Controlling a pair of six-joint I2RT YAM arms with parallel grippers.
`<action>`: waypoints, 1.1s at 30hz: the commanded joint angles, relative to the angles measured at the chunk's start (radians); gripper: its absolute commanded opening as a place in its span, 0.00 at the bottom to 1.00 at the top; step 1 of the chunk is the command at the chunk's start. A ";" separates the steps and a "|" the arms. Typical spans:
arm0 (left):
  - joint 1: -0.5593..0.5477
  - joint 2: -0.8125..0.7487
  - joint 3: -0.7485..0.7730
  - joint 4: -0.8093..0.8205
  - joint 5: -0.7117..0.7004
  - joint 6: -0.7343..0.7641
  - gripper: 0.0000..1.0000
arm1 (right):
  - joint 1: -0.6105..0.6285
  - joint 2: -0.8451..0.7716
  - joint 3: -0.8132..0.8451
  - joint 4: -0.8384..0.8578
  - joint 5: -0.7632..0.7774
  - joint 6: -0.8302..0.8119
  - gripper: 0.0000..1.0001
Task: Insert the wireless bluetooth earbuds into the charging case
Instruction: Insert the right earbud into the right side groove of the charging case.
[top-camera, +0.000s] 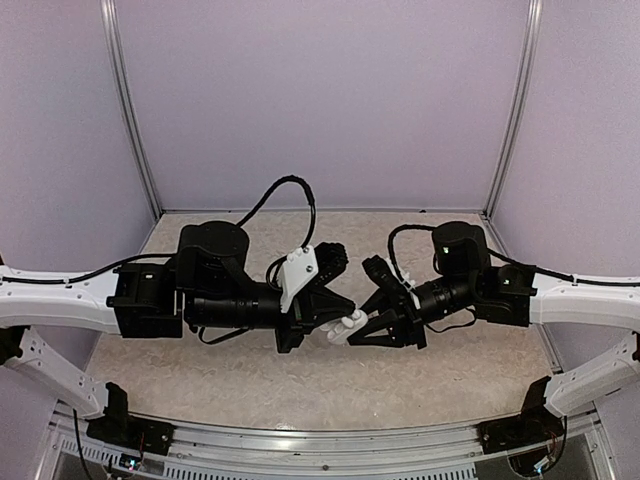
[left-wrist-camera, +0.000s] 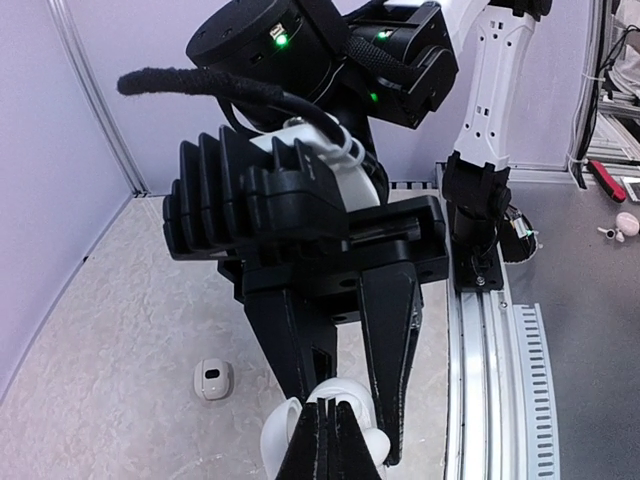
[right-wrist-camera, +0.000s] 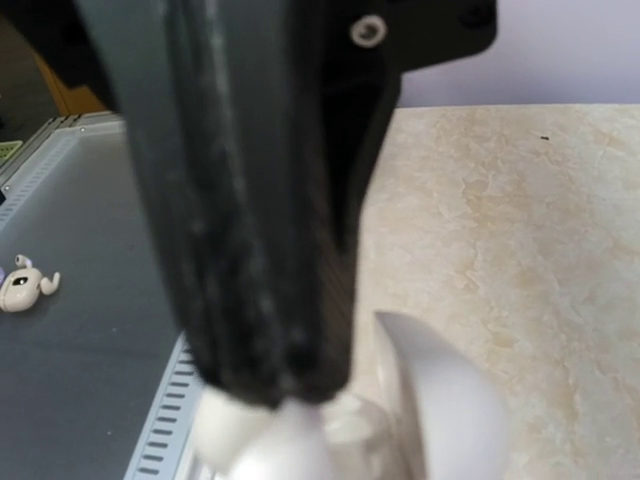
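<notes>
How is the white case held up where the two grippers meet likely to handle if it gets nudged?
The white case looks smooth and rounded, so it may slip or twist in the narrow fingertips of the right gripper. Its lid seems to stand open, so a push could swing it shut. As small plastic, it is probably light.

Both arms are reaching inward over the middle of the worktop, wrists lying level and facing each other. The left gripper (top-camera: 328, 322) and right gripper (top-camera: 368, 328) are clamping tight, tips almost meeting.
</notes>
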 joint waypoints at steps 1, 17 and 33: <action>-0.015 -0.001 0.018 -0.044 -0.035 0.040 0.00 | 0.008 -0.002 0.036 0.013 -0.008 0.024 0.00; -0.069 -0.001 0.021 -0.036 -0.188 0.114 0.00 | 0.005 0.040 0.053 -0.002 -0.084 0.057 0.00; -0.097 -0.023 0.017 -0.019 -0.311 0.167 0.00 | -0.024 0.038 0.038 0.028 -0.131 0.118 0.00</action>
